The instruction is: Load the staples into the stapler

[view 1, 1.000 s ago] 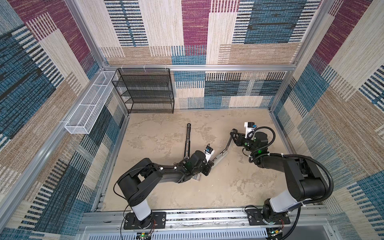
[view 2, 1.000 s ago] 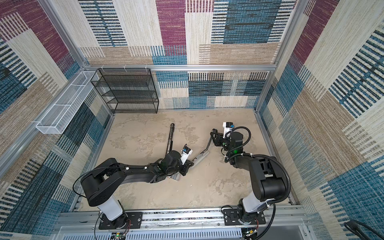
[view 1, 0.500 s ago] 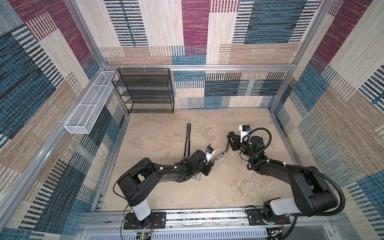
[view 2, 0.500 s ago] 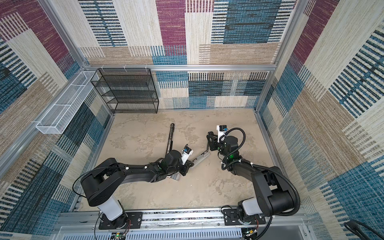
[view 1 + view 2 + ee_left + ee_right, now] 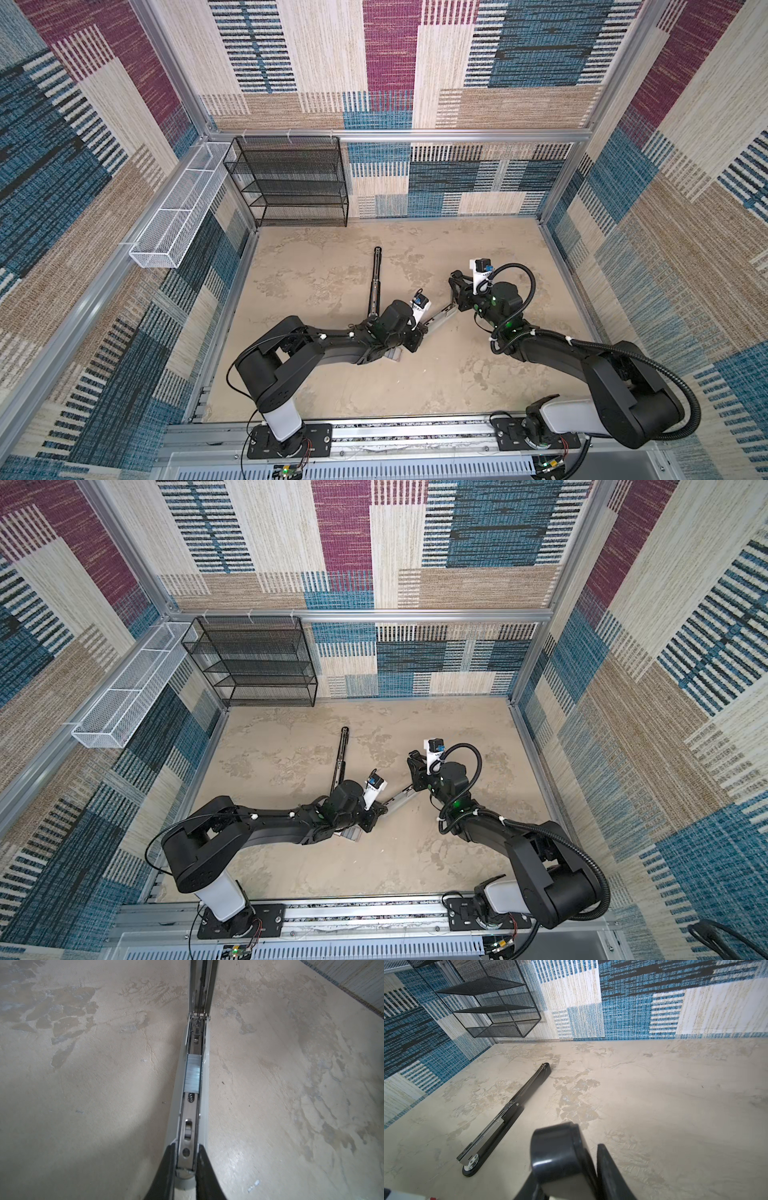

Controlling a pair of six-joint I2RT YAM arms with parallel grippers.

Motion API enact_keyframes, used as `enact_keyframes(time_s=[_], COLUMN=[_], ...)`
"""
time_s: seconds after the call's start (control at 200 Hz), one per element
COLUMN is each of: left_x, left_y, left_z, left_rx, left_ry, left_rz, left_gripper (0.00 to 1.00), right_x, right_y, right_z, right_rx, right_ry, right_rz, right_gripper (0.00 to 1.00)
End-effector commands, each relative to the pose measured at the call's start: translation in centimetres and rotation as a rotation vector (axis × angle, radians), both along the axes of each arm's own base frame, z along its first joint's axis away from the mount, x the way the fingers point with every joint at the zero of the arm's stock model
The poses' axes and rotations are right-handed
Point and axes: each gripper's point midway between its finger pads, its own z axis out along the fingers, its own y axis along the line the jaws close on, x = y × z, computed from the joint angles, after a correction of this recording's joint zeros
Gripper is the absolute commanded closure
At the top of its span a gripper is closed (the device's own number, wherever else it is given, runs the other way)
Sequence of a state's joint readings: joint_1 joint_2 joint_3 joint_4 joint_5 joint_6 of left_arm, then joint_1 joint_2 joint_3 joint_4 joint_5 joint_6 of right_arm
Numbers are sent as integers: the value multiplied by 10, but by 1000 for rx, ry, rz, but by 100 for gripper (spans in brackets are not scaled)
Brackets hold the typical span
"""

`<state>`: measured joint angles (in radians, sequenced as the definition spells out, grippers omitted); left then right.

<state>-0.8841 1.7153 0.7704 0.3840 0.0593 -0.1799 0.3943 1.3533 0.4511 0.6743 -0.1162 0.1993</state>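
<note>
Left gripper (image 5: 186, 1148) pinches the near end of the opened grey stapler (image 5: 188, 1120). Staples (image 5: 192, 1073) sit in its channel, just ahead of the fingertips. Right gripper (image 5: 456, 298) is at the stapler's far end, possibly touching it; I cannot tell whether it is spread or gripping.

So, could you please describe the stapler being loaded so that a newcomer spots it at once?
On the beige table, find the left hand near the middle. It pinches one end of a light grey stapler, opened up. Unlike the black stapler lying alone farther back, it is pale and carries a staple strip.
</note>
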Motion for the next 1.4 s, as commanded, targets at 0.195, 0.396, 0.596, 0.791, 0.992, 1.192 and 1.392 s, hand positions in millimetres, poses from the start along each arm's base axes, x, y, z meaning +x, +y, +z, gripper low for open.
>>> enact_keyframes(time_s=[0.195, 0.396, 0.596, 0.791, 0.992, 1.192, 1.392], left_x=[21, 21, 21, 21, 21, 22, 22], left_y=[-25, -27, -29, -29, -29, -29, -28], left_z=[54, 59, 63, 65, 71, 76, 80], left_rx=[-182, -194, -203, -213, -219, -224, -226], left_ry=[-140, -143, -143, -140, -147, -155, -158], left_rz=[6, 0, -7, -4, -6, -2, 0], left_gripper=[100, 100, 100, 100, 100, 100, 100], right_x=[-26, -29, -29, -32, -34, -36, -37], right_y=[44, 51, 51, 56, 59, 62, 63], right_z=[1, -3, -6, -11, -11, -12, -12], right_rx=[108, 90, 78, 68, 61, 50, 45], right_ry=[72, 77, 81, 88, 87, 85, 83], right_rz=[178, 182, 173, 181, 186, 190, 191], right_gripper=[65, 65, 65, 65, 65, 65, 65])
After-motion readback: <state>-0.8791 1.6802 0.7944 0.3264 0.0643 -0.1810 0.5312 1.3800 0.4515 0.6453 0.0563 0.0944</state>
